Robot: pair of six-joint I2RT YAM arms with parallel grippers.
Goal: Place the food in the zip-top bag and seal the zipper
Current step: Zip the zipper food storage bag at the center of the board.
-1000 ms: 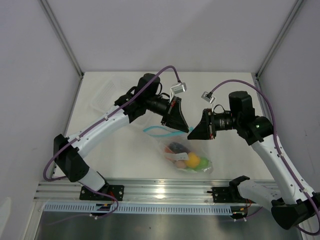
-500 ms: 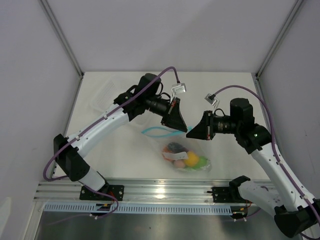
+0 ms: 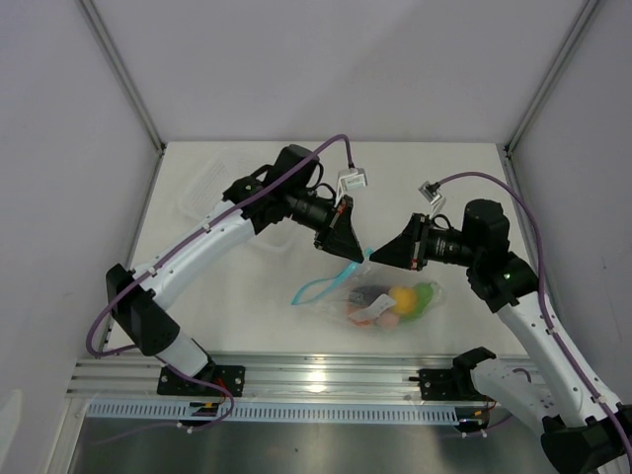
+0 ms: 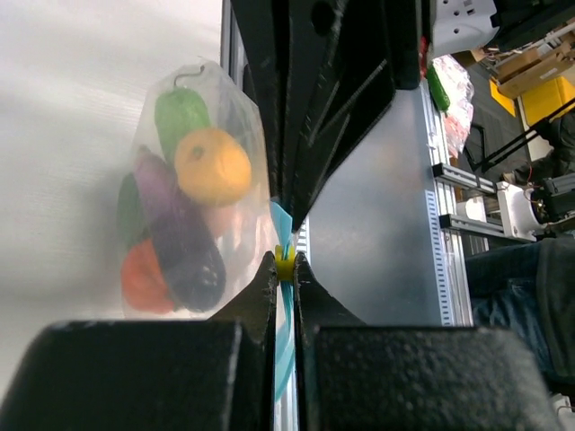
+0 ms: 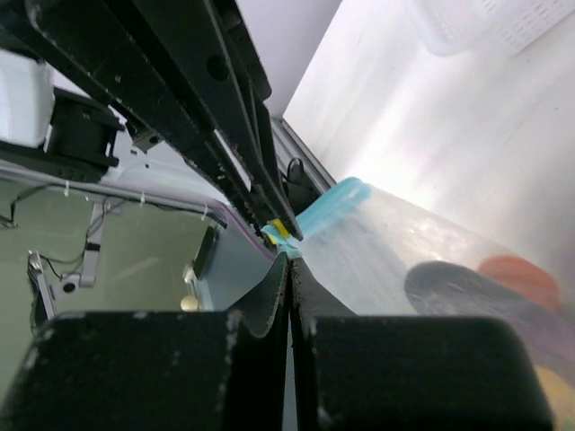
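The zip-top bag (image 3: 390, 301) hangs between my two grippers with the food bunched inside. In the left wrist view the bag (image 4: 243, 117) holds a green pepper (image 4: 180, 112), a yellow-orange fruit (image 4: 213, 166), a purple eggplant (image 4: 180, 238) and a red-orange piece (image 4: 144, 274). My left gripper (image 3: 351, 261) (image 4: 285, 261) is shut on the yellow slider (image 4: 285, 265) of the blue zipper (image 4: 284, 359). My right gripper (image 3: 374, 257) (image 5: 289, 258) is shut on the bag's mouth corner, right beside the slider (image 5: 281, 229). The zipper (image 3: 316, 288) trails loose to the left.
A clear rigid tray (image 3: 209, 188) lies at the back left of the white table, also in the right wrist view (image 5: 503, 27). The aluminium rail (image 3: 326, 380) runs along the near edge just below the bag.
The bag has swung slightly to the right, still below the grippers. The right gripper has turned; the zipper now trails left.
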